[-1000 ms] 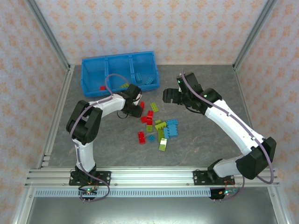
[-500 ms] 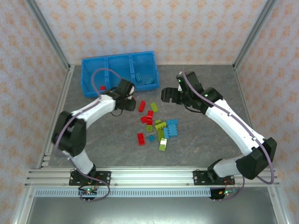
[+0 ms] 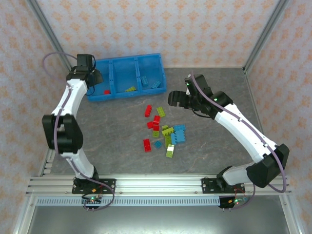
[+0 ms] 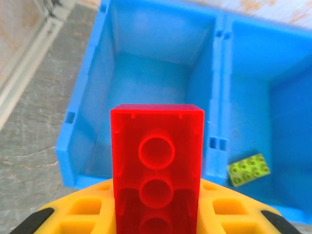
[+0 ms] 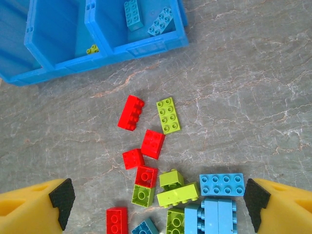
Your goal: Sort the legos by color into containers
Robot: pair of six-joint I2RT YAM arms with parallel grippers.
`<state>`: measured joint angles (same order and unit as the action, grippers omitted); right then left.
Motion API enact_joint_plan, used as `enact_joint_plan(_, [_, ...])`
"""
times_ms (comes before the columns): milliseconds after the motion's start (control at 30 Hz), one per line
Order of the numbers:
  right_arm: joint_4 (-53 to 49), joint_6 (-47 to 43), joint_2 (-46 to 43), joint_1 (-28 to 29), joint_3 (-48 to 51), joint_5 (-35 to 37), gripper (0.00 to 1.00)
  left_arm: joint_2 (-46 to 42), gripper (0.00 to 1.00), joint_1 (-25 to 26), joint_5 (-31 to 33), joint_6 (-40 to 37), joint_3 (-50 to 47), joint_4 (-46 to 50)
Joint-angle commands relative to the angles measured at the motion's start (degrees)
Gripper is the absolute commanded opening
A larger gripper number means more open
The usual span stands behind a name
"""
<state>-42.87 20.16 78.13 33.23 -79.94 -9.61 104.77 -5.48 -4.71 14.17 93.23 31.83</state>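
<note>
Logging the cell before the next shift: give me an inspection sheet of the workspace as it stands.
Surface: grey marbled table.
Job's things: blue tray at the back left, a few bricks sorted inside; loose legos in red, lime and light blue mid-table.
Clutter: nothing seen.
Grippers: left pincer shut on a red brick above the tray's left compartment; right pincer open, near the loose legos.
Cables: a purple-grey cable runs along each arm.
Surroundings: patterned walls, aluminium frame.
</note>
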Motion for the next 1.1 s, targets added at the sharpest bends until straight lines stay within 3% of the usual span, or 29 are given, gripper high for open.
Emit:
enact_joint_plan(0, [-1.1, 1.0, -2.7, 0.1, -0.1, 1.6, 0.92, 7.0, 0.25, -0.6, -3.3, 1.6, 5.3, 4.0])
enact_joint_plan(100, [-1.9, 1.1, -4.0, 0.1, 0.4, 2.3, 0.92, 11.9, 0.35, -1.5, -3.9, 0.4, 11.2, 6.9])
enact_joint_plan(233, [-2.2, 1.7, -6.1, 0.1, 2.0, 3.3, 0.92, 11.5, 0.43, -2.3, -5.3, -0.4, 12.6, 6.7])
enact_joint_plan(433, [-0.9, 2.2, -5.9, 0.1, 4.7, 3.3, 0.92, 3.2, 0.54, -2.2, -9.8, -0.5, 9.4, 5.7])
enact_joint_plan(533, [-0.9, 1.5, -3.4, 0.2, 4.2, 2.9, 0.91, -3.5, 0.55, -2.1, -12.3, -1.3, 6.4, 6.1])
enact_joint_plan(667, [0.5, 0.8, 2.5, 0.3, 3.2, 2.4, 0.89, -15.3, 0.56, 0.5, -17.9, -6.3, -0.6, 7.0])
enact_joint_plan(800, [1.6, -0.4, 12.1, 0.3, 0.0, 0.1, 0.88, -27.2, 0.61, 7.2, -18.2, -17.0, -9.7, 9.5])
enact_joint_plan(900, [1.7, -1.4, 19.4, 0.3, -3.2, -0.4, 0.86, -36.2, 0.64, 11.1, -22.1, -23.3, -19.3, 6.9])
enact_joint_plan(1000, [3.0, -1.8, 26.7, 0.3, -6.6, -1.8, 0.86, -46.2, 0.72, 14.6, -28.0, -29.9, -31.9, -0.3])
enact_joint_plan(1067, [3.0, -2.0, 31.2, 0.4, -9.1, -2.2, 0.85, -50.1, 0.82, 16.2, -31.5, -32.1, -37.4, -2.7])
